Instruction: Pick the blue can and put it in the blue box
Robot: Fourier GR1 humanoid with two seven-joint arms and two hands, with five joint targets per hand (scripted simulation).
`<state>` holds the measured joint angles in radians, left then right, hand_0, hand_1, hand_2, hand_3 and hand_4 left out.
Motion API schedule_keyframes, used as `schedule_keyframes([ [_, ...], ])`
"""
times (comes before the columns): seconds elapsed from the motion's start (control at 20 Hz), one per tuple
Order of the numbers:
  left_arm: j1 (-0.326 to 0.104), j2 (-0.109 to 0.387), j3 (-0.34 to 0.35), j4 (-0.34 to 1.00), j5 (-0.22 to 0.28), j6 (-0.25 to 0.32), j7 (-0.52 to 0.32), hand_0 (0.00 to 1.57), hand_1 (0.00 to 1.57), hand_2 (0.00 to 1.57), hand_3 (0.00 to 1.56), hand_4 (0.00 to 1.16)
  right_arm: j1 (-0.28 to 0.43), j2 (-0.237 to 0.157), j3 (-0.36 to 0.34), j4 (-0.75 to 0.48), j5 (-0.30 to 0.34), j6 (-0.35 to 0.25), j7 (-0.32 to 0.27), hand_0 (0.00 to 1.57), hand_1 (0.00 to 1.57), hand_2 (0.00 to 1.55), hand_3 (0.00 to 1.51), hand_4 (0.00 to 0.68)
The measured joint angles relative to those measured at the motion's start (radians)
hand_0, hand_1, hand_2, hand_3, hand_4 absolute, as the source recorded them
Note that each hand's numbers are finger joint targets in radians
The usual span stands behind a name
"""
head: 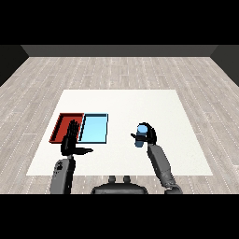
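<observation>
- Starting left of the light blue tray (pixel 94 129): the red tray (pixel 63 127), the left hand (pixel 71 141) over its near edge, fingers straight.
- Right of the light blue tray, well apart: the blue can (pixel 140 135), upright, with the right hand (pixel 148 135) curled round it.

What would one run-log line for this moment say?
right hand: curled round blue can | left hand: open, over red tray | light blue tray: no can inside

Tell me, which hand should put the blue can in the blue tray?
The right hand, probably: its fingers already curl round the blue can. The left hand is open over the red tray, holding nothing.
</observation>
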<state>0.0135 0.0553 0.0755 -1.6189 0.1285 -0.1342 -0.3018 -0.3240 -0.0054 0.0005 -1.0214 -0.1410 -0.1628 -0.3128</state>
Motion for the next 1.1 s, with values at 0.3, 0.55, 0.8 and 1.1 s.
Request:
schedule_keyframes([
  [0.3,-0.018,0.009,-0.005,0.007,-0.016,0.003,0.012,0.0,0.0,0.0,0.0,0.0,0.018,0.002,0.097,-0.156,0.032,-0.05,0.084,1.48,1.48,1.48,1.44,0.637],
  [0.55,-0.023,-0.011,-0.039,0.008,-0.041,0.013,0.019,0.0,0.0,0.0,0.0,0.0,-0.043,-0.001,0.125,-0.22,0.046,-0.052,0.104,1.41,1.41,1.45,1.44,0.629],
  [0.8,-0.044,-0.03,-0.067,0.031,-0.008,-0.006,0.061,0.0,0.0,0.0,0.0,0.0,-0.064,0.004,0.161,-0.281,0.067,-0.061,0.122,1.47,1.47,1.45,1.43,0.635],
  [1.1,-0.061,-0.048,-0.096,0.048,0.01,-0.006,0.098,0.0,0.0,0.0,0.0,0.0,-0.064,0.003,0.137,-0.32,0.081,-0.022,0.136,1.48,1.48,1.45,1.43,0.641],
])
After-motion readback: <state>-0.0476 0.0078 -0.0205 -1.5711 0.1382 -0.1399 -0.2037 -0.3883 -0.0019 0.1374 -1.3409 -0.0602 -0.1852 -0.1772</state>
